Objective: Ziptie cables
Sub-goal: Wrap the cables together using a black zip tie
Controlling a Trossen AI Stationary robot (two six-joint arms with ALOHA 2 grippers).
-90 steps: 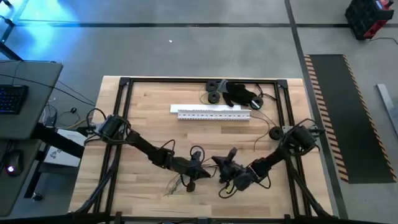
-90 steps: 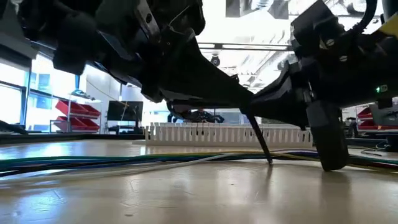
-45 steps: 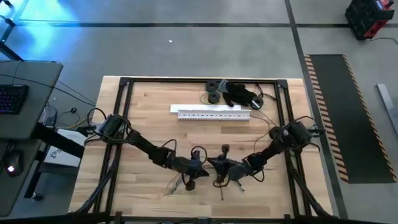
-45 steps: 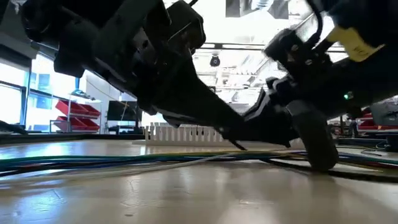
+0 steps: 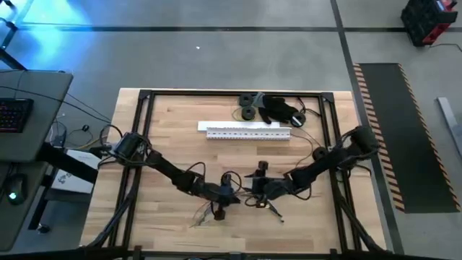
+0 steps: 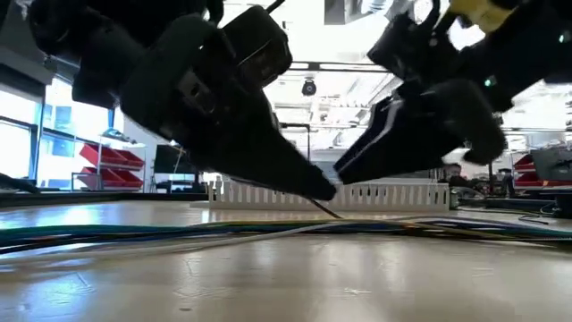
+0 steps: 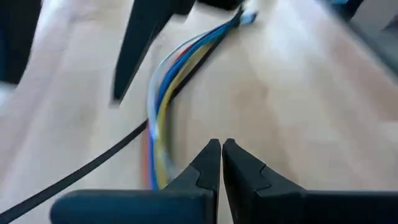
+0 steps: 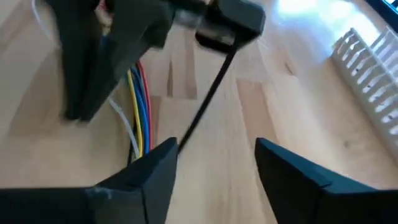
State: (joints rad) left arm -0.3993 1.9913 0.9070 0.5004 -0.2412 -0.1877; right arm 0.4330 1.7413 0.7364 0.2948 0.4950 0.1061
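Your left hand point(image 7: 221, 163) has its fingers pressed together, tips touching with nothing visible between them. It hovers low over the wooden surface point(image 5: 173, 137) just beside the bundle of cables point(image 7: 163, 106). From the wrist view the cables run past the closed tips rather than through them, so I judge this hand is steadying or waiting next to the bundle, not gripping it.

The right hand point(image 8: 214, 163) has its fingers spread apart, and a thin black strip point(image 8: 208, 99) (most likely the zip tie) crosses the gap between them without being pinched. That strip slants up toward the left arm's hand, which shows ahead in the right wrist view. My reading is that the right hand sits open here so it can close on the tie's free end.

In the high view both hands meet near the front middle of the surface, the left hand point(image 5: 225, 196) just beside the right hand point(image 5: 263, 189), with the cables point(image 5: 206, 213) lying flat beneath and slightly to the left. They are held low and close because threading a tie calls for both ends within reach.

Farther back, a white slotted strip point(image 5: 249, 131) lies well apart and unused.
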